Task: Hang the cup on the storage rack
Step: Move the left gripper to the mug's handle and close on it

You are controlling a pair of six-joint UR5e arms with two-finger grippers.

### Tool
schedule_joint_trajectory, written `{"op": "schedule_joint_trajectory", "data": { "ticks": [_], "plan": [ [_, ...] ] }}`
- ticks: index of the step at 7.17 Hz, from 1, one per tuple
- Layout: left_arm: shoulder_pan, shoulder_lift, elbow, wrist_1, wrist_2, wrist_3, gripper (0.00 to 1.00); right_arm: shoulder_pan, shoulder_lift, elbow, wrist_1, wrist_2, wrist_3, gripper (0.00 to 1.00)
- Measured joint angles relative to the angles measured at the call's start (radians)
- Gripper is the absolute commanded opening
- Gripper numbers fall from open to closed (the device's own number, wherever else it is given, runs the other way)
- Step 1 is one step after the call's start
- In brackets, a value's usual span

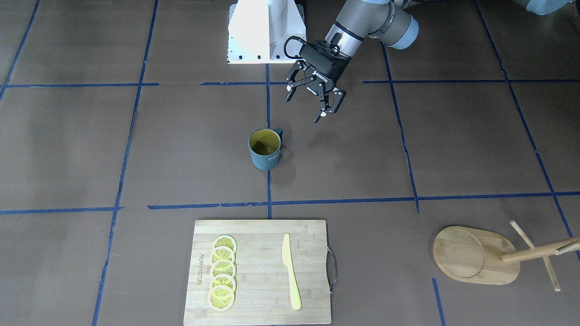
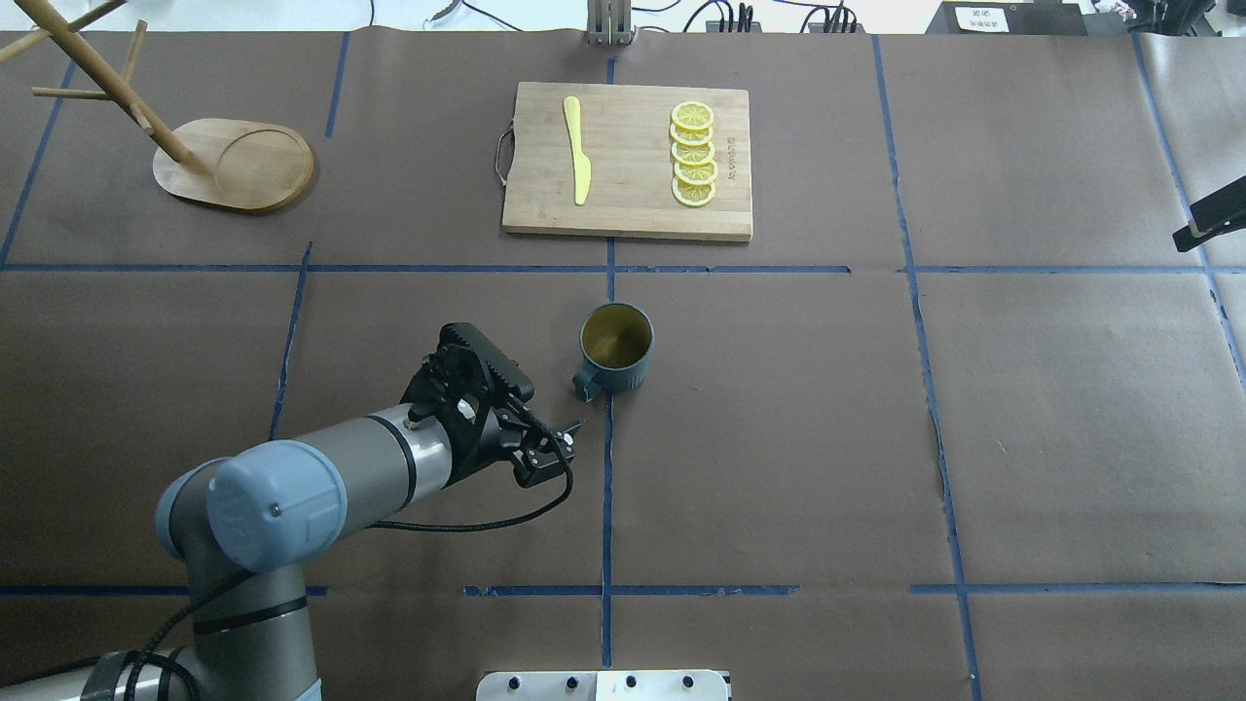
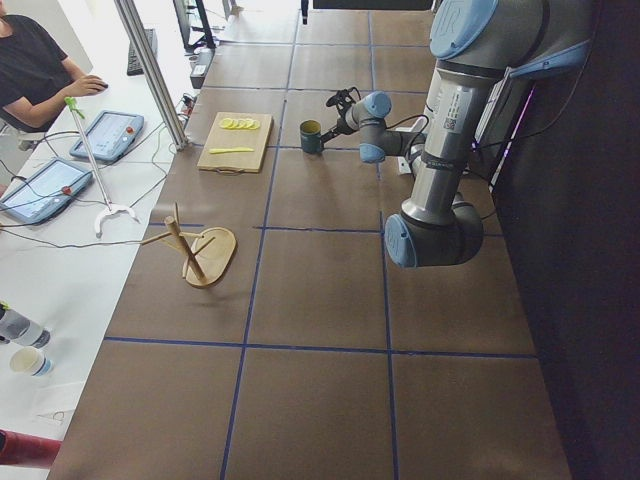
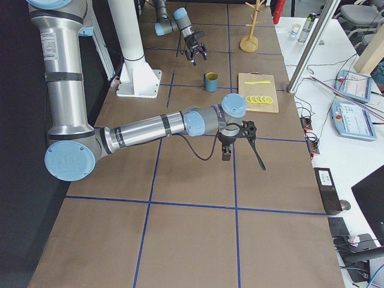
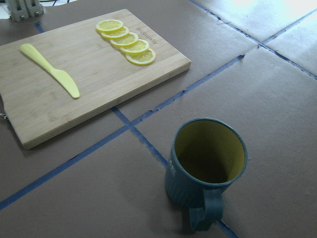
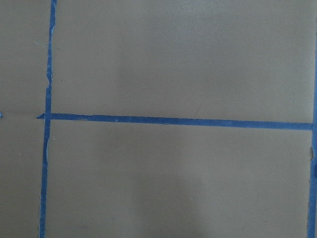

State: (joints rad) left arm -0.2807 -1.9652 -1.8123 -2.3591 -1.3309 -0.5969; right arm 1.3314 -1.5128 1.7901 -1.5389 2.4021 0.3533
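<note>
The dark teal cup (image 1: 265, 151) with a yellow inside stands upright at the table's middle; it also shows in the overhead view (image 2: 615, 350) and the left wrist view (image 5: 205, 168). Its handle points toward my left gripper (image 1: 306, 107), which is open and empty, a short way from the cup on the robot's side (image 2: 550, 414). The wooden storage rack (image 1: 476, 256) stands at the far left corner (image 2: 234, 166), its pegs bare. My right gripper (image 4: 243, 141) hangs over bare table far to the right. Only a black tip of it shows at the overhead view's edge (image 2: 1212, 219), but it is open and empty.
A bamboo cutting board (image 2: 628, 161) with a yellow knife (image 2: 577, 151) and several lemon slices (image 2: 693, 156) lies beyond the cup. The white robot base (image 1: 265, 31) stands at the near edge. Brown paper with blue tape lines covers the table.
</note>
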Motion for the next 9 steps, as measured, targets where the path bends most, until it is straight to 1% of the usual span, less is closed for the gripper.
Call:
{"op": "schedule_joint_trajectory", "data": {
  "ticks": [1,2,4,6,7,9],
  "plan": [
    [0.026,-0.009,0.057,-0.091,0.055,0.001,0.95,0.000,-0.002,-0.001,0.001,0.000,-0.008,1.00],
    [0.038,-0.014,0.100,-0.157,0.084,0.000,0.93,0.000,-0.004,-0.001,0.001,0.000,-0.014,1.00],
    [0.046,-0.028,0.152,-0.217,0.113,-0.003,0.90,0.000,-0.002,0.000,0.000,0.001,-0.018,1.00],
    [0.038,-0.056,0.224,-0.298,0.146,-0.004,0.88,0.000,0.000,-0.001,0.000,0.000,-0.019,1.00],
    [0.021,-0.063,0.244,-0.319,0.140,-0.004,0.87,0.000,0.000,-0.001,0.000,0.000,-0.019,1.00],
    [-0.027,-0.072,0.293,-0.369,0.070,-0.005,0.86,0.000,0.000,-0.001,0.000,0.001,-0.019,1.00]
  ]
}}
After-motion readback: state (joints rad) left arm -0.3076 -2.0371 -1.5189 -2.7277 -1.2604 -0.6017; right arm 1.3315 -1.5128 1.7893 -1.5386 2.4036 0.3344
